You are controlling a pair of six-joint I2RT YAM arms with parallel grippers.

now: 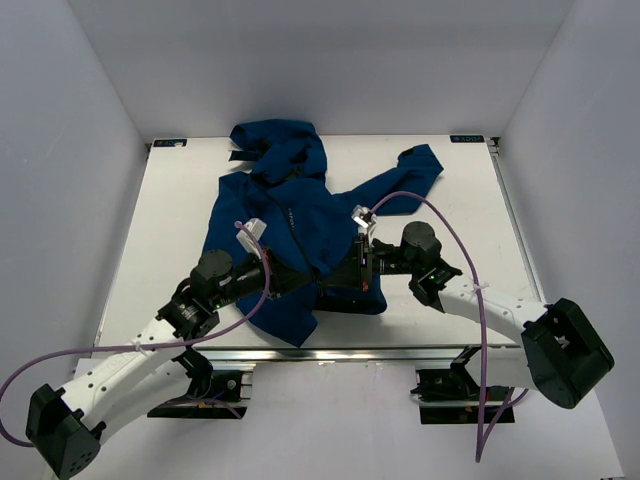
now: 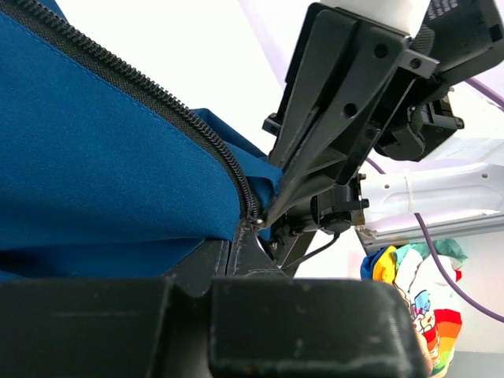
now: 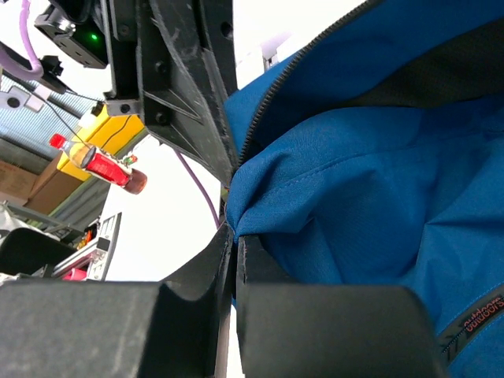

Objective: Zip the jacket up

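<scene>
The dark blue hooded jacket (image 1: 290, 210) lies on the white table (image 1: 170, 220), hood at the back, one sleeve out to the right. Both grippers meet at its near hem. My left gripper (image 1: 312, 281) comes in from the left. In the left wrist view it (image 2: 240, 236) is shut at the lower end of the black zipper (image 2: 181, 118), right by the small metal slider (image 2: 257, 222). My right gripper (image 1: 336, 280) comes in from the right. In the right wrist view it (image 3: 234, 232) is shut on a fold of blue jacket fabric (image 3: 354, 197) beside the zipper teeth (image 3: 291, 87).
Purple cables (image 1: 440, 215) arc over the arms and the jacket's right side. The table's metal front rail (image 1: 330, 352) runs just in front of the hem. Grey walls enclose the table on three sides. Off-table clutter shows in the wrist views: a colourful cloth (image 2: 409, 291) and a red bottle (image 3: 106, 165).
</scene>
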